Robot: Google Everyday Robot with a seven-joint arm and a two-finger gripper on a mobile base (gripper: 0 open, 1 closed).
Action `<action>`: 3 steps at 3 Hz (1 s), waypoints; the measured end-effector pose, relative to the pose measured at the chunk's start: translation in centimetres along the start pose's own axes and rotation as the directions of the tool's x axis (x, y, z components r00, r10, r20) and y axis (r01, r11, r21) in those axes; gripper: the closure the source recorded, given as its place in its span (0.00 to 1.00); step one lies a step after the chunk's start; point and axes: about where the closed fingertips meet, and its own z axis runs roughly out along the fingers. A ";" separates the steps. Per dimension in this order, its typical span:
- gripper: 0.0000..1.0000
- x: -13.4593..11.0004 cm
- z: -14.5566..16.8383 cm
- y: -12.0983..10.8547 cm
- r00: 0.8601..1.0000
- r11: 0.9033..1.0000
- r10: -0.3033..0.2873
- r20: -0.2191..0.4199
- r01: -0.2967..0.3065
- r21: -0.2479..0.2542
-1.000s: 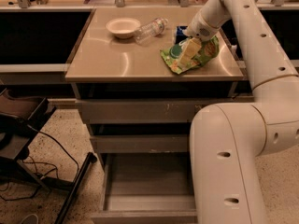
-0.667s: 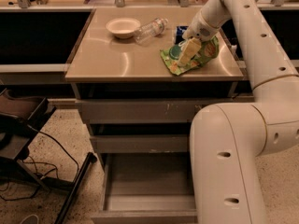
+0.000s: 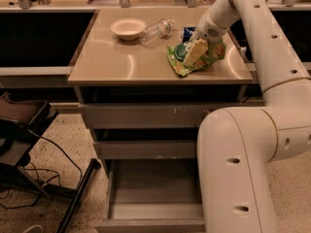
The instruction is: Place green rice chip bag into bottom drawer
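The green rice chip bag (image 3: 210, 57) lies crumpled on the right part of the tan counter top (image 3: 116, 62). My gripper (image 3: 193, 52) reaches down from the long cream arm and rests on the bag's left half, covering part of it. The bag sits on the counter, not lifted. The bottom drawer (image 3: 155, 184) stands pulled out near the floor, its grey tray empty. My arm's large lower link (image 3: 238, 169) hides the drawer's right side.
A cream bowl (image 3: 128, 28) and a clear plastic bottle (image 3: 156, 31) on its side lie at the back of the counter. A small blue can (image 3: 188, 33) stands just behind the bag. Two shut grey drawers (image 3: 146, 115) sit above. A dark stand with cables (image 3: 24, 140) is on the left floor.
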 end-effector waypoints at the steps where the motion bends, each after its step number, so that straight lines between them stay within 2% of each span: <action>1: 1.00 -0.1 -0.3 0.0 1.000 1.000 0.000 0.000 0.000 0.000; 2: 1.00 -0.7 -1.7 1.0 1.000 1.000 0.009 0.013 -0.008 -0.019; 3: 1.00 -1.5 -6.5 3.0 0.998 1.000 0.028 0.053 -0.027 -0.007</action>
